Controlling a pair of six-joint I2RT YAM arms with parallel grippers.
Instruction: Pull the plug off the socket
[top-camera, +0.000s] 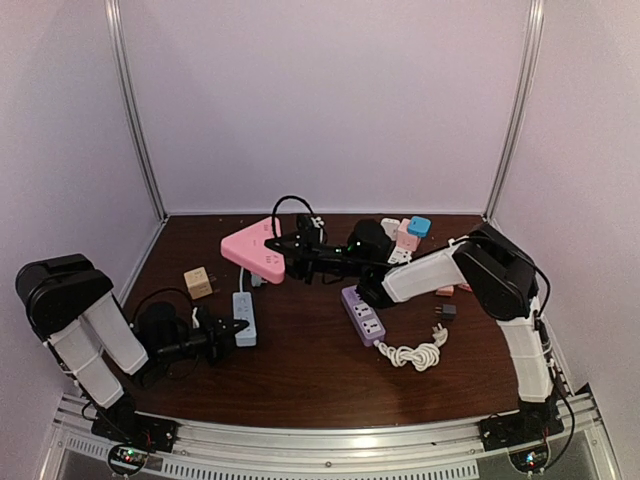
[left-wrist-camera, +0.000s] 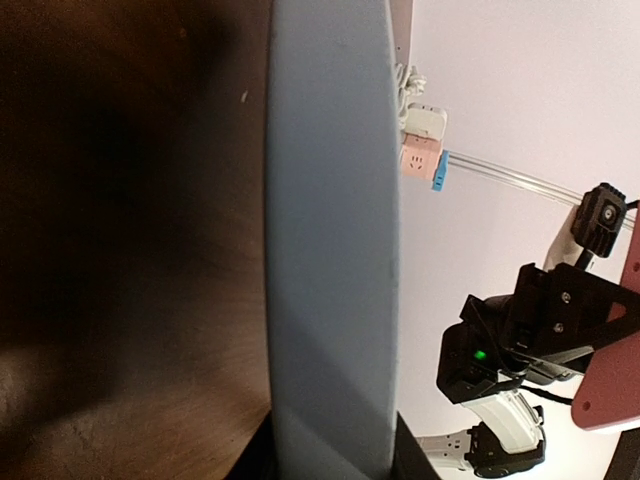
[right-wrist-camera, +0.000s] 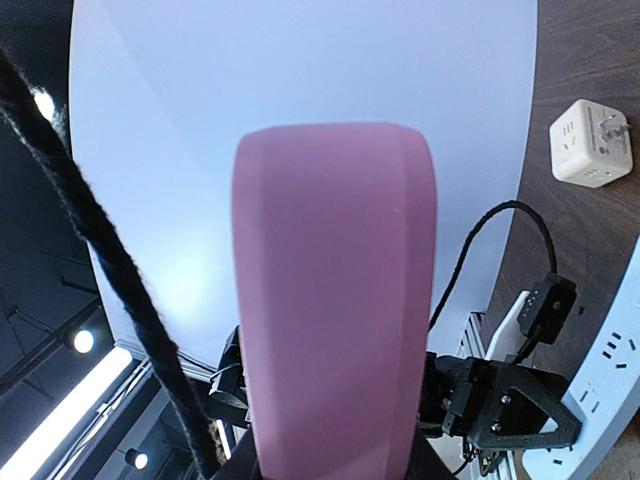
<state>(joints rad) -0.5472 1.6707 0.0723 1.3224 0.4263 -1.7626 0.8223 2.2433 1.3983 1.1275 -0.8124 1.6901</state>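
A pink triangular socket (top-camera: 256, 250) hangs tilted above the table, and my right gripper (top-camera: 286, 250) is shut on its right corner. In the right wrist view the pink socket (right-wrist-camera: 335, 300) fills the gap between the jaws of the right gripper (right-wrist-camera: 335, 462). A black cable (top-camera: 290, 200) loops up from my right gripper. The same black cable (right-wrist-camera: 90, 220) crosses the left of the right wrist view. My left gripper (top-camera: 236, 327) is shut on the near end of a pale blue power strip (top-camera: 245, 316), which fills the left wrist view (left-wrist-camera: 330, 250).
A purple power strip (top-camera: 362, 314) with a coiled white cord (top-camera: 415, 352) lies centre right. A cube-shaped plug adapter sits at the left. Pink, white and blue adapters (top-camera: 408, 233) cluster at the back, and a small black adapter (top-camera: 445, 311) lies at the right.
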